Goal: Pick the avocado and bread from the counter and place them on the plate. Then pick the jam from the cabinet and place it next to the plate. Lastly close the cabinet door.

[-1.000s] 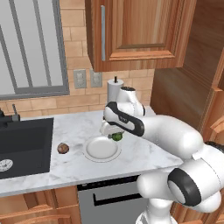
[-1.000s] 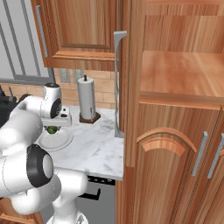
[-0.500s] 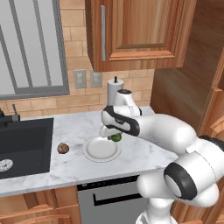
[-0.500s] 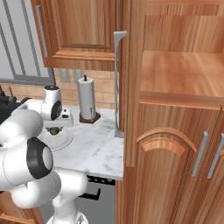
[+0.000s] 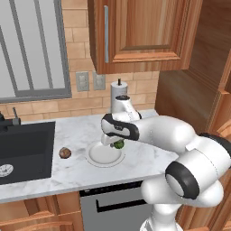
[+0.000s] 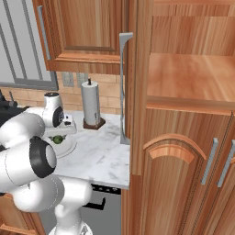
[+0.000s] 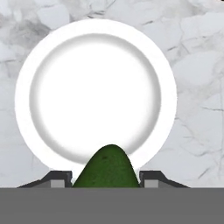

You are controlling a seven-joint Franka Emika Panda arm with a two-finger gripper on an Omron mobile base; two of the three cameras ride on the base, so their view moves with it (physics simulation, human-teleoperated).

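Directly above a round shallow white plate [image 7: 95,98] on the white-grey marble counter [image 5: 76,169], the two-finger gripper [image 5: 116,142] hangs with its jaws pinching a small dark green avocado [image 7: 107,168] between them. From the hand camera the fruit rises between the two dark finger tips [image 7: 57,178], over the plate's near rim. A small round brown lump of bread [image 5: 65,153] lies on the counter, apart from the plate, toward a black sink [image 5: 22,146]. The avocado looks light and firm, with smooth rounded sides that could slip, so a hold across its widest middle seems safest. The bread is probably light and a little crushable; a gentle pinch across its crust should suit it.
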